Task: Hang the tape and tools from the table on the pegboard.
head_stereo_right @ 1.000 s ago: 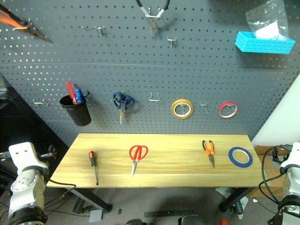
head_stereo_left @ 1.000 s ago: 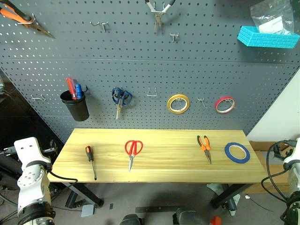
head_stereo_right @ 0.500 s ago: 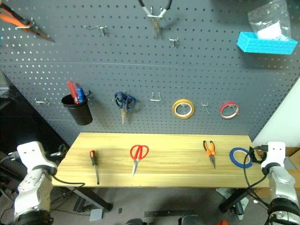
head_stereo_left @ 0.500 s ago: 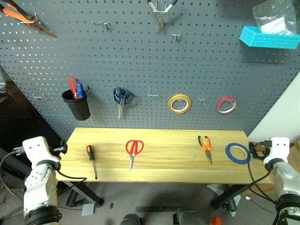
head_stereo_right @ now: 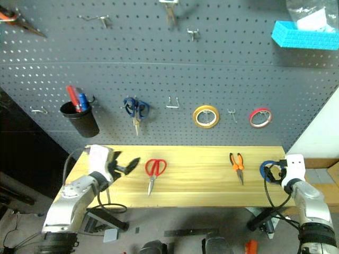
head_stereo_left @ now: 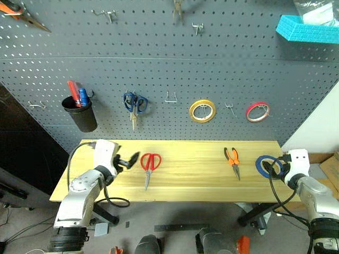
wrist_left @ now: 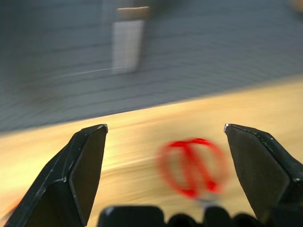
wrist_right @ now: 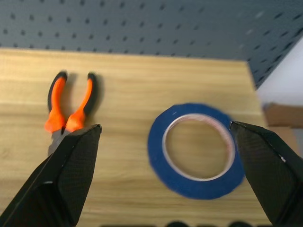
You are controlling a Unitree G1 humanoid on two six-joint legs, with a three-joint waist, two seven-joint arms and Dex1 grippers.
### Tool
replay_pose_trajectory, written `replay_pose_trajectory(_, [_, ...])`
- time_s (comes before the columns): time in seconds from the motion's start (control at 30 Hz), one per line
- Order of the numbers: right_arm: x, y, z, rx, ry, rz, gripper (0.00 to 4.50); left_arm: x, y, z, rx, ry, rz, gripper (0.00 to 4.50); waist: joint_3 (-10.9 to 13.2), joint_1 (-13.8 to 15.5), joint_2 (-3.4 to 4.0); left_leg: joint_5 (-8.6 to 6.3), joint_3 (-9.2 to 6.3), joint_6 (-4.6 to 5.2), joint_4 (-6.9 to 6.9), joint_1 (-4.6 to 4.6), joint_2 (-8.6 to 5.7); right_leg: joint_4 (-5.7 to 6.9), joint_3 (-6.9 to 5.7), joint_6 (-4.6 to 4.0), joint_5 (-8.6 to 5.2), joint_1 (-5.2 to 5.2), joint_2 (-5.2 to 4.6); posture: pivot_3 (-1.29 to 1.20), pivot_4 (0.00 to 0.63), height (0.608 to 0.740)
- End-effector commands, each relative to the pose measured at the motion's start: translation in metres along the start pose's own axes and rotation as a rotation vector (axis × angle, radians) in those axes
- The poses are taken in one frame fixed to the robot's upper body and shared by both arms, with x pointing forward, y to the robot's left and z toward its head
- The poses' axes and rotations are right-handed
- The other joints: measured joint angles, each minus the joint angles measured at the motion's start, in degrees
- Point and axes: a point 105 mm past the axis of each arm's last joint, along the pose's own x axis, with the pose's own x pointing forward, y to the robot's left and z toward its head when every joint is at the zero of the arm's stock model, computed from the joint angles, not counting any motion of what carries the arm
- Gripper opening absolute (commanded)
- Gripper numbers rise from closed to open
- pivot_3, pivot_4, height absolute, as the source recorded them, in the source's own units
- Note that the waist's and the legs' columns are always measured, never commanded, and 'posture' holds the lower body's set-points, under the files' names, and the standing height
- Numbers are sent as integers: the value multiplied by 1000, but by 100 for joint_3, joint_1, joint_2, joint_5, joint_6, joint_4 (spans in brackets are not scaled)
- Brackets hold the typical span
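On the light wooden table [head_stereo_left: 190,185] lie red-handled scissors [head_stereo_left: 150,163], orange-and-black pliers [head_stereo_left: 231,160] and a blue tape roll [head_stereo_left: 262,165]. My left gripper [head_stereo_left: 130,159] hovers open over the table's left part, its fingers pointing at the scissors' handles just to its right. Its wrist view shows the scissors [wrist_left: 191,161] blurred between the spread fingers. At the table's right end my right gripper [head_stereo_left: 275,166] is open and empty, just short of the tape [wrist_right: 189,187], with the pliers [wrist_right: 71,109] beside it. The dark grey pegboard [head_stereo_left: 159,63] rises behind the table.
The pegboard carries a black cup of pens [head_stereo_left: 79,114], blue-handled scissors [head_stereo_left: 133,104], a yellow roll [head_stereo_left: 202,111], a red roll [head_stereo_left: 257,111] and a turquoise tray [head_stereo_left: 310,29]. Bare hooks [head_stereo_left: 170,98] hang between the blue scissors and the yellow roll.
Both arms swung inward over the table: the left gripper moved right toward the red scissors, the right gripper moved left to the blue tape. The camera tilted down.
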Motion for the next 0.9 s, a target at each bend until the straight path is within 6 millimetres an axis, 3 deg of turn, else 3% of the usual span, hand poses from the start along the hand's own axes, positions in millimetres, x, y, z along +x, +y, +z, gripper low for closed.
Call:
replay_pose_trajectory(0.03, [7, 2, 20, -52, 1, 11, 4500, 7, -32, 29, 108, -58, -211, 4264, 100, -13, -1, 0, 3, 0, -1, -2, 0, 0, 2, 0, 0, -2, 0, -128, 178, 740])
replay_pose_trajectory(0.37, [43, -16, 27, -43, 148, -66, 4500, 24, -72, 71, 199, -126, -521, 4264, 448, -113, -12, -6, -1, 11, 6, -72, -1, -6, -4, 40, 23, -50, 0, -120, 236, 740])
replay_pose_trajectory(0.77, [50, -12, 5, -95, 343, -6, 4500, 21, -96, 95, 264, -135, -711, 4264, 854, -87, -59, -10, -3, 19, 10, -108, -5, -11, -2, 46, 22, -80, -5, -40, 328, 740])
replay_pose_trajectory(0.9, [47, -11, -4, -158, 411, 23, 3579, 19, -96, 96, 273, -131, -719, 4315, 961, -76, -90, -10, -12, 19, 8, -108, -2, -11, -9, 49, 20, -79, -4, -32, 346, 740])
